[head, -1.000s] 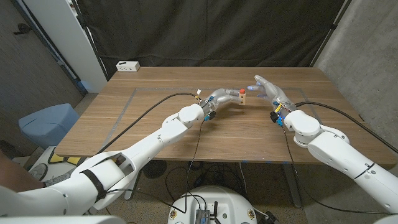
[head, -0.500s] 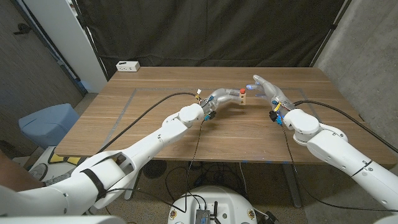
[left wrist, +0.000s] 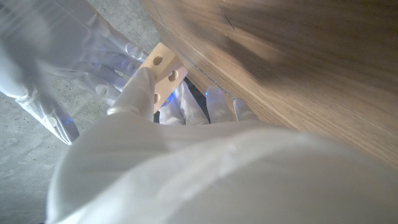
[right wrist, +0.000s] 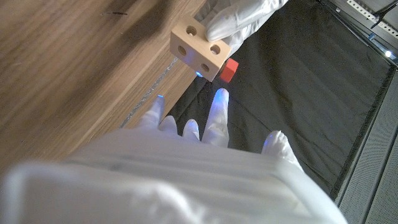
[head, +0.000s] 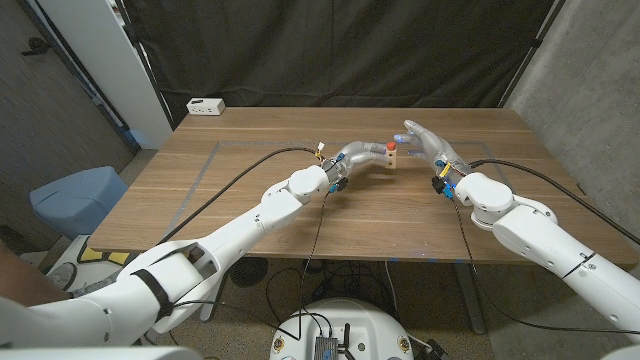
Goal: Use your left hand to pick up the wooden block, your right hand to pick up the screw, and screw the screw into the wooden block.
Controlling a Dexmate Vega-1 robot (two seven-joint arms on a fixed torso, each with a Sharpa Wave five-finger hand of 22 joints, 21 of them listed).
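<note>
The left arm is reaching in from the bottom-left corner of the head view and stretching diagonally across the wooden table (head: 250,135) toward its middle, its forearm lying low over the boards. At the end of it, the left hand (head: 358,155) is gripping the wooden block (head: 392,158) and holding it up off the surface — in the left wrist view the fingers (left wrist: 140,87) are wrapping against the block's side, with 2 round holes facing outward on the pale face (left wrist: 163,65). The right wrist view is showing the same block (right wrist: 198,48) from the other side, with 2 holes on that face and the left hand's white fingertips (right wrist: 239,18) pressing on it from behind.

A red screw (head: 389,147) is standing on top of the block; in the right wrist view its red head (right wrist: 229,69) is peeking out just beside the block's edge.

The right arm is coming in from the bottom-right corner, elbow bent, with the right hand (head: 428,142) raised just beside the block on the far side from the left hand. Its fingers (right wrist: 219,109) are spreading apart and pointing toward the block, holding nothing — a small gap is separating the fingertips from the wood.

A white power strip (head: 205,105) is lying near the table's far-left corner.
</note>
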